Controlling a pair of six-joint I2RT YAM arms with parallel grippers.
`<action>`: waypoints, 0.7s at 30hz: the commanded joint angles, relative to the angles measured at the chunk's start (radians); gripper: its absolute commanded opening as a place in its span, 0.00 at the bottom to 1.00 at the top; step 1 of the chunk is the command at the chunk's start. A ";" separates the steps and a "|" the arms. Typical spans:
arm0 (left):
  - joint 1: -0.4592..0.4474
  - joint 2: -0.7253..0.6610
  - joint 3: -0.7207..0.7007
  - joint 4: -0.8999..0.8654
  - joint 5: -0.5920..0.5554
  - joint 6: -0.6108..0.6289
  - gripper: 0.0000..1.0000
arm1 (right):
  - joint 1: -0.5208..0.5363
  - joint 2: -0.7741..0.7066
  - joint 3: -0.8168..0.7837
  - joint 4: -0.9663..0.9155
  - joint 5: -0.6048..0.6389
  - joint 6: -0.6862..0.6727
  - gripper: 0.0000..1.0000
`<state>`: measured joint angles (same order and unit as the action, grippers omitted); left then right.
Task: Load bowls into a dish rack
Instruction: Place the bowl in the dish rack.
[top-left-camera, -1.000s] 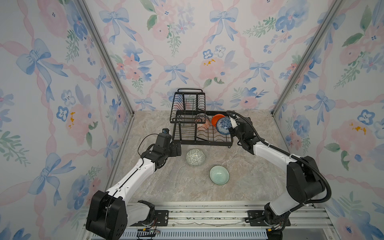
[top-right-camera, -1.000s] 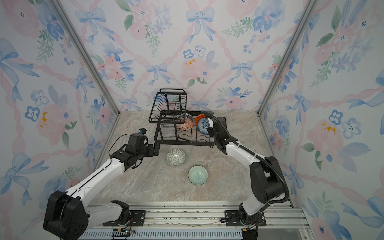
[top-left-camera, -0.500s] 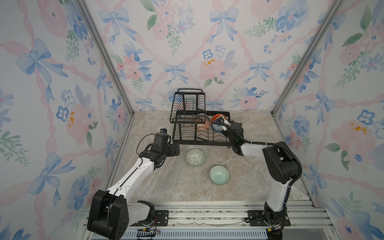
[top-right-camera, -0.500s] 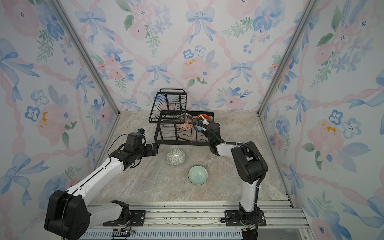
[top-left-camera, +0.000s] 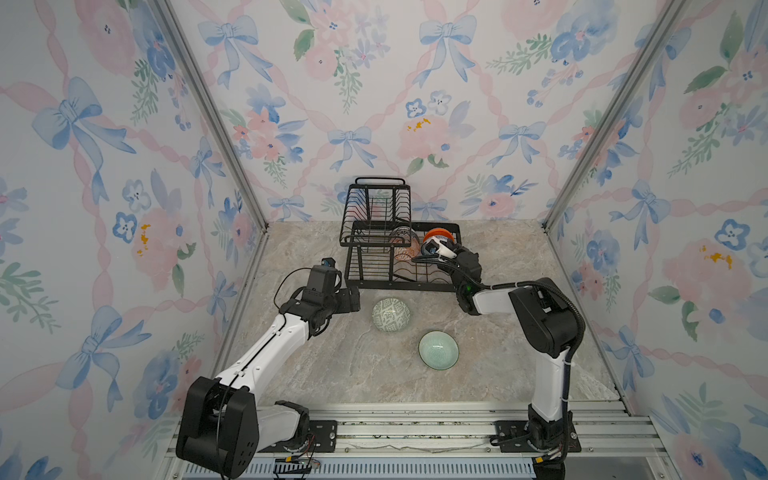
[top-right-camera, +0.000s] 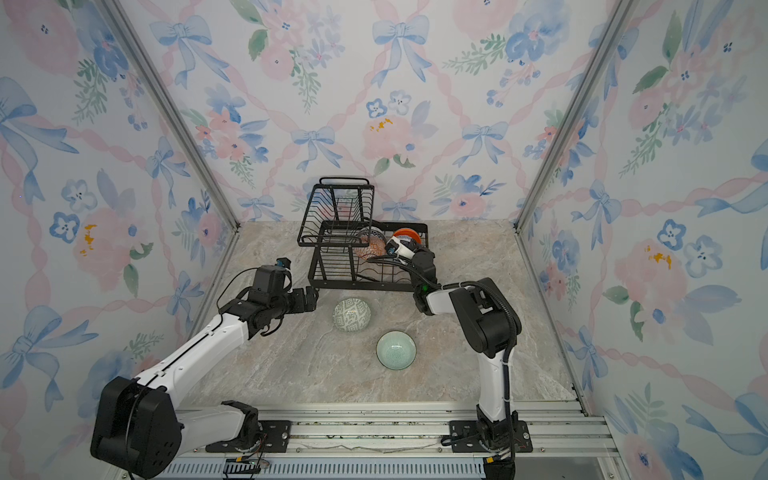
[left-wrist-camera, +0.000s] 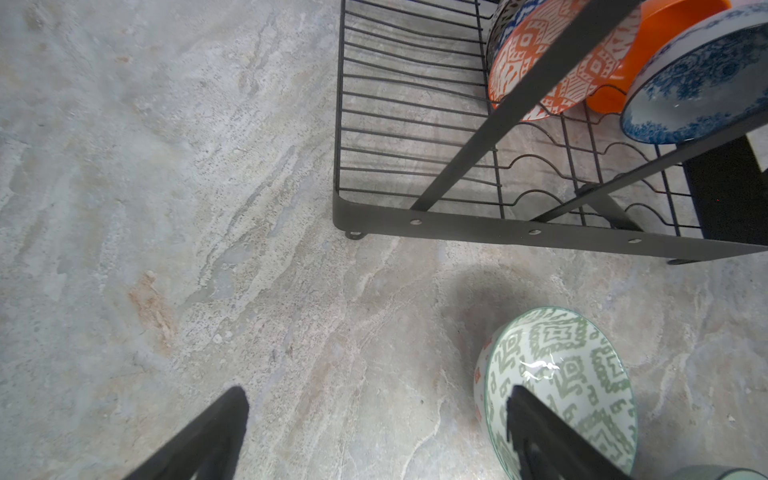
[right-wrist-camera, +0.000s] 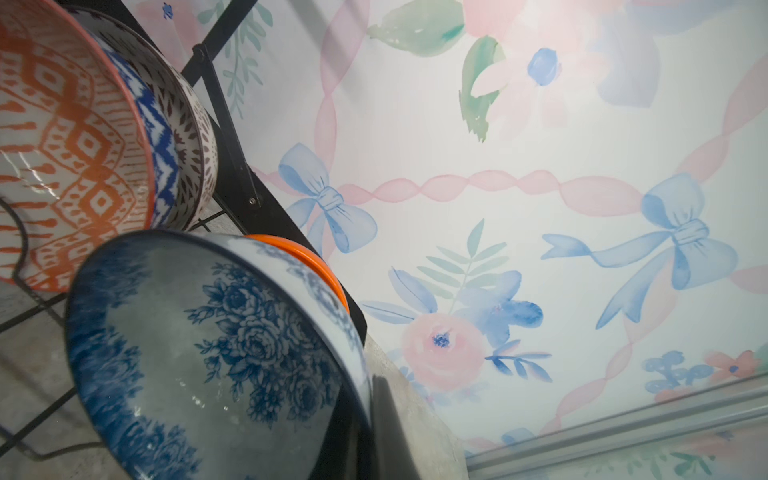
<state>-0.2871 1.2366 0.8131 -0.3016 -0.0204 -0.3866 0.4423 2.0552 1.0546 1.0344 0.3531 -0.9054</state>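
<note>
While the left gripper (left-wrist-camera: 376, 399) gapes, the right gripper (top-left-camera: 439, 250) pinches the blue bowl (right-wrist-camera: 208, 353) — on edge, mouth frontward

Top views overlook everything; close wrist views share the rack (left-wrist-camera: 478, 226).

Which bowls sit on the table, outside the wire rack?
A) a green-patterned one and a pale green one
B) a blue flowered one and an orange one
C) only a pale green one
A: the green-patterned bowl and the pale green bowl stand on the table before the dish rack; the right claw holds the blue floral bowl in it.
</note>
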 joint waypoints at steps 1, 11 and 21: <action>0.009 -0.007 0.008 -0.008 0.014 0.017 0.98 | 0.008 0.017 -0.002 0.133 0.027 -0.044 0.00; 0.008 -0.014 0.003 -0.009 0.013 0.017 0.98 | 0.001 0.061 0.013 0.146 0.014 -0.105 0.00; 0.008 -0.015 0.000 -0.008 0.009 0.017 0.98 | -0.001 0.111 0.033 0.197 0.007 -0.201 0.00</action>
<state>-0.2863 1.2362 0.8131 -0.3019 -0.0170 -0.3866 0.4416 2.1426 1.0618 1.1557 0.3561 -1.0630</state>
